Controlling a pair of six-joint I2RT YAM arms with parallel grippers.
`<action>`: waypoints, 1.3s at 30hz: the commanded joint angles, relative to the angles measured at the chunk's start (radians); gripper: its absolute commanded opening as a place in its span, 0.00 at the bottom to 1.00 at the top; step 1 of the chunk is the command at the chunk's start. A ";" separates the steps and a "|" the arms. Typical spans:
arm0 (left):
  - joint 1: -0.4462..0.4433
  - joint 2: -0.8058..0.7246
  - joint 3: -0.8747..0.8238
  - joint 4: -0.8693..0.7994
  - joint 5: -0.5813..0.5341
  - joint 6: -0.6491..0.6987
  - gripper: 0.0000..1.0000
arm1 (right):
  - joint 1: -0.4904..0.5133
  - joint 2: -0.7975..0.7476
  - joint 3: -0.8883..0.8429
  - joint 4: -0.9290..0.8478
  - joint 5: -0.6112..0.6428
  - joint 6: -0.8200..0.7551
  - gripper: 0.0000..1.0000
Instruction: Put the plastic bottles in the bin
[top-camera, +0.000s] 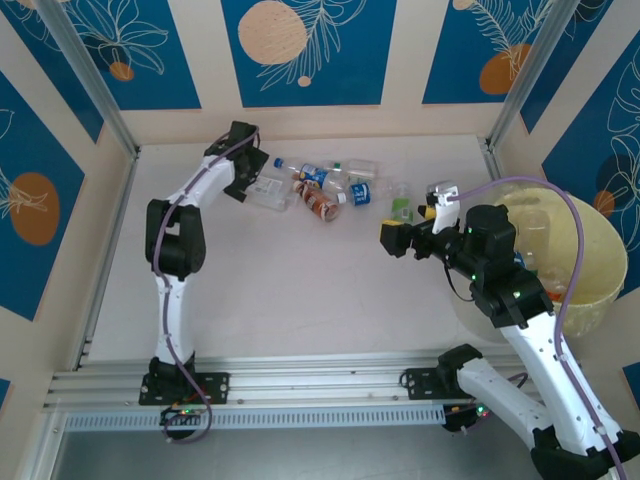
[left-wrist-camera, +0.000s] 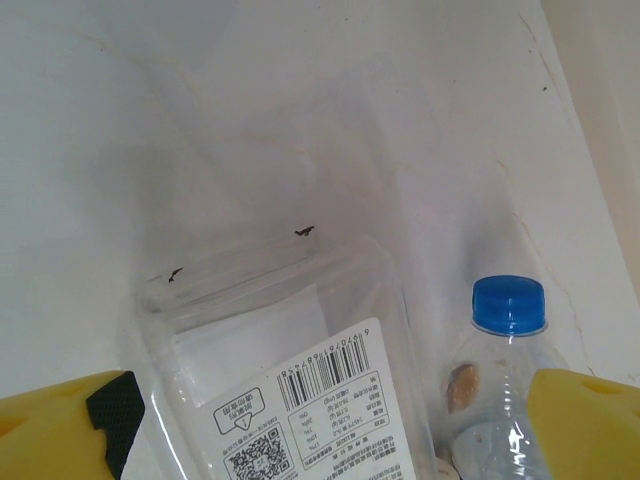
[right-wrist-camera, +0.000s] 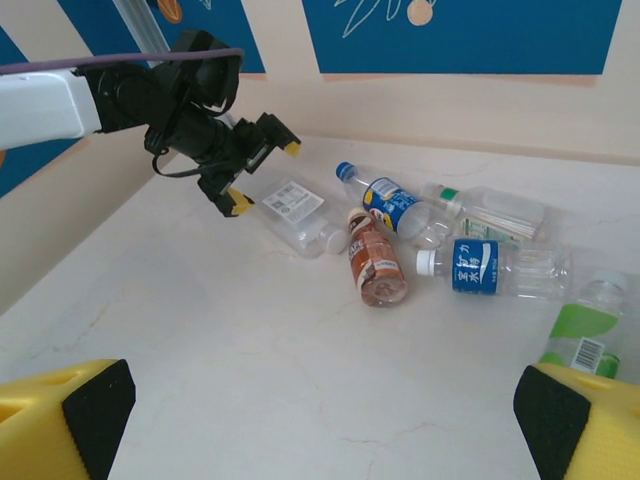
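Several small clear plastic bottles are lying clustered near the far edge of the white table, well apart from the large round pale-yellow bin by its right edge. Your left gripper is hovering, jaws spread, over a flattened clear bottle whose white label is showing a barcode and a QR code; its small print is too fine to read. Your right gripper, jaws spread wide, is hanging near the bin, facing a blue-labelled bottle bearing white characters.

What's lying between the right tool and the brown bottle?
Nothing, just bare table in the right wrist view, between the open right tool and the brown bottle.
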 joint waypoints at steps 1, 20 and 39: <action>-0.007 0.056 0.047 -0.144 -0.060 -0.135 1.00 | 0.015 -0.008 -0.003 -0.031 0.058 -0.042 0.99; -0.020 0.212 0.231 -0.305 -0.030 0.000 1.00 | 0.045 -0.016 0.004 -0.070 0.112 -0.058 1.00; -0.024 -0.044 -0.215 -0.077 -0.015 0.223 0.85 | 0.057 -0.018 -0.002 -0.066 0.119 -0.049 0.99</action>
